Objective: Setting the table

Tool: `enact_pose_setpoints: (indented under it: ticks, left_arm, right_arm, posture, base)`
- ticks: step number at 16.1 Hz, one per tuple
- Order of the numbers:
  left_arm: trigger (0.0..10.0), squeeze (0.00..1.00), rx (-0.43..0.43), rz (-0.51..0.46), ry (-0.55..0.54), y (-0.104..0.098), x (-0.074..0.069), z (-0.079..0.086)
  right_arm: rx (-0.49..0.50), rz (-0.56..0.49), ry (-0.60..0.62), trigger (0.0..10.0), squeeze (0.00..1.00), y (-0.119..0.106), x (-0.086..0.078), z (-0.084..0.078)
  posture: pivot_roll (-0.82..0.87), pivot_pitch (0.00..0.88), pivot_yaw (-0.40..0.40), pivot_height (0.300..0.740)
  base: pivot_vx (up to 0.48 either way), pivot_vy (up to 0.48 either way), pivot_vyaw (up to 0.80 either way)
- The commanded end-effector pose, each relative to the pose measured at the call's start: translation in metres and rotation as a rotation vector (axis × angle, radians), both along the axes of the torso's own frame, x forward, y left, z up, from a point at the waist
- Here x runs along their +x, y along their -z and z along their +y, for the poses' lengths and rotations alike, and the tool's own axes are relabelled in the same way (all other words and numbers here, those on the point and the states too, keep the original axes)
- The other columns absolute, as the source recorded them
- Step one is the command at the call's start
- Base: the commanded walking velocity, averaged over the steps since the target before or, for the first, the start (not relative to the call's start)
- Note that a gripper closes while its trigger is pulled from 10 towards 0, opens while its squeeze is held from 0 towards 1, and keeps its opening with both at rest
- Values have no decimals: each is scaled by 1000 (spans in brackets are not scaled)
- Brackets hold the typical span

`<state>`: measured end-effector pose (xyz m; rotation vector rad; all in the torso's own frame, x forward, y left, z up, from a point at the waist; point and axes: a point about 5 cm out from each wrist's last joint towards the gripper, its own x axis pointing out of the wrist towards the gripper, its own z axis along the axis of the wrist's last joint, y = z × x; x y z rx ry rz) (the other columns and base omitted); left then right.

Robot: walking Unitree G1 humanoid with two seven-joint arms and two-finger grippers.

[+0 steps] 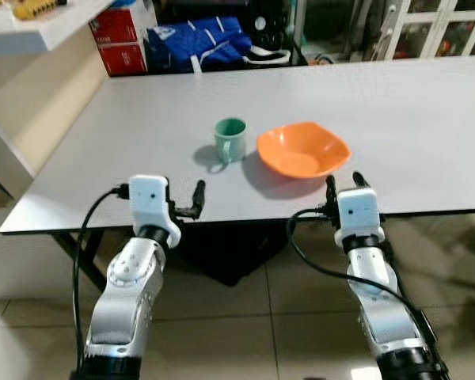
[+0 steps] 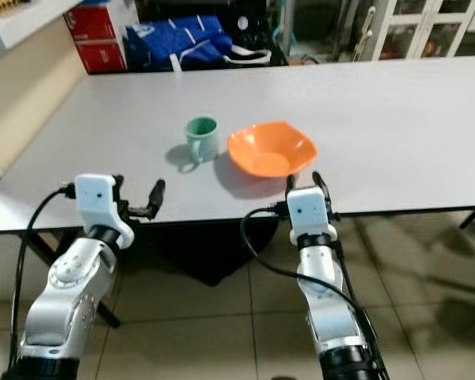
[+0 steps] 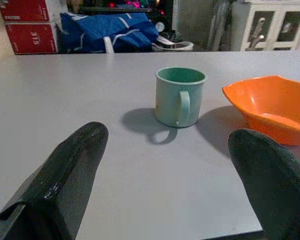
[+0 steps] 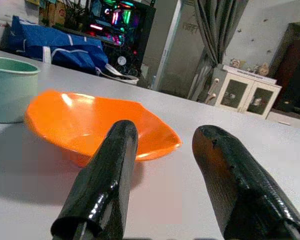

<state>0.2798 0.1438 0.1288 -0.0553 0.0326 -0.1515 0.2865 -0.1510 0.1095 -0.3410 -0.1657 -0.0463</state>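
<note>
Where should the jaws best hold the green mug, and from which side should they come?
Probably the green mug is best held across its round body, coming from the robot's side with the left gripper. It stands upright, its handle faces the robot, and the orange bowl sits close on its right, so the jaws should straddle the handle.

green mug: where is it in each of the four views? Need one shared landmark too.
Left eye view: green mug sits mid-table, just left of the orange bowl.
Right eye view: mug left of centre, again beside the bowl's left side.
Left wrist view: mug centred, handle facing the camera, between the open end effector fingers.
Right wrist view: mug cut off at the left edge.
Shared landmark: the orange bowl, next to the mug in every view.
</note>
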Motion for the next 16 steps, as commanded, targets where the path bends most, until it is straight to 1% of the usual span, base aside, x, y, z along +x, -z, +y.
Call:
enact_pose_setpoints:
  ticks: [1,5,11,12,16]
  left_arm:
    - [10000,1000,4,-12,8,-3,3,-5]
    - [10000,1000,4,-21,23,-6,5,-8]
    - [10000,1000,11,-28,38,-8,8,-9]
    - [10000,1000,15,-31,37,-8,8,-9]
    - [10000,1000,33,-40,25,-12,13,-8]
  right_arm:
    - [0,14,-4,10000,0,0,3,-1]
    - [-2,10,-10,10000,0,-1,3,1]
    - [6,9,-15,10000,0,-1,4,4]
    - [6,11,-16,10000,0,-1,4,5]
    - [3,14,-20,10000,0,0,5,5]
  posture:
    - [-184,0,99,740]
    - [-190,0,107,740]
    - [-190,0,115,740]
    - [-190,0,115,740]
    - [-189,0,115,740]
  base:
    - [270,-394,0]
    - [292,-378,0]
    - [339,-334,0]
    - [428,0,0]
    - [0,0,0]
